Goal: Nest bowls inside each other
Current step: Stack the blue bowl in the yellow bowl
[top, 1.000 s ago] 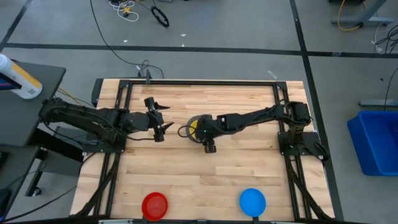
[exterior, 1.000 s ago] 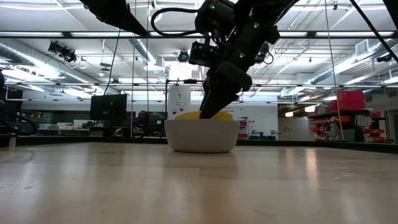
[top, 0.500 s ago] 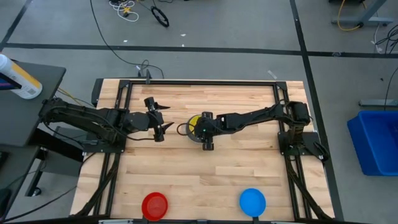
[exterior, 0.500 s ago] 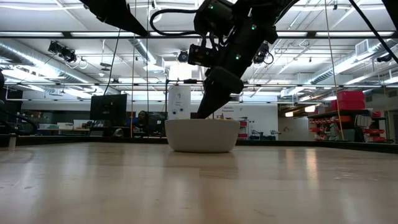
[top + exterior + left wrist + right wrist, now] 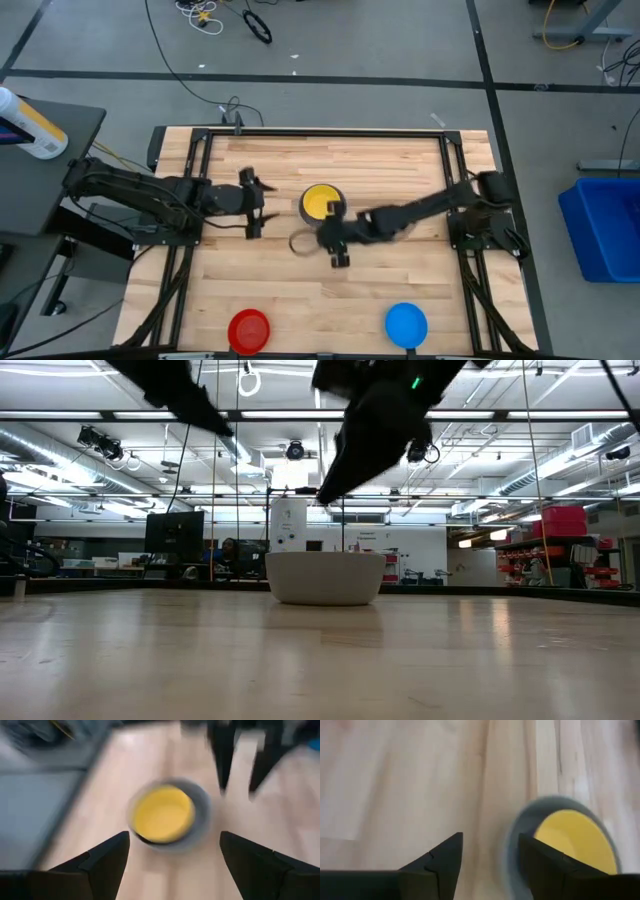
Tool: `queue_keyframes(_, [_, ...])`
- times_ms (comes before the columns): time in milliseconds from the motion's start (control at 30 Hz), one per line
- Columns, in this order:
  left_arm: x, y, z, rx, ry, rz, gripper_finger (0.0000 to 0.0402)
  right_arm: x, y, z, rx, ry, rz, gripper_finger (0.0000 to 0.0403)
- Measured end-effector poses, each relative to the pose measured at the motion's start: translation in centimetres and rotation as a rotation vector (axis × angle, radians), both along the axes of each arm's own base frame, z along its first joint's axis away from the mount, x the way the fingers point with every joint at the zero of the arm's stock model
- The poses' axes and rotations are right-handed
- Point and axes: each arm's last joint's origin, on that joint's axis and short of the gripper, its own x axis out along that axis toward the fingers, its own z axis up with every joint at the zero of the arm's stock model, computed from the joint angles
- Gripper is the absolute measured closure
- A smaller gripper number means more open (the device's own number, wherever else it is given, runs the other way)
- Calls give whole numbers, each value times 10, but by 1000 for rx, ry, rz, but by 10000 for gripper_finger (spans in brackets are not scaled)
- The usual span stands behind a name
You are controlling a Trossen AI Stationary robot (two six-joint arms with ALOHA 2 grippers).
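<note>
Right gripper [image 5: 337, 243] fingers partly open, nothing between them, hanging above the table [image 5: 400, 160] just near-side of the stacked bowls, touching none; left gripper [image 5: 256, 203] open and empty, to the left of the stack, apart from it; yellow bowl [image 5: 321, 201] sits nested inside the grey bowl [image 5: 199, 822] at mid-table, only the grey rim showing around it; red bowl [image 5: 249, 329] and light blue bowl [image 5: 406, 323] stand separately at the near edge, well apart from each other.
</note>
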Motion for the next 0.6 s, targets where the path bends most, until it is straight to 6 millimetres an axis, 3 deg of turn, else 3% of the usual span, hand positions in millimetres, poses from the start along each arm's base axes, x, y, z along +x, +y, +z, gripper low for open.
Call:
queue_keyframes(233, [-15,-21,-53,-233,139,-67,85,-50,70,33,83,-29,-13,197])
queue_keyframes(367, [-22,-33,-63,-226,154,-69,85,-81,103,38,225,7,-85,201])
queue_keyframes(600, [-21,-41,-59,-194,92,-92,85,-121,150,20,420,152,-282,200])
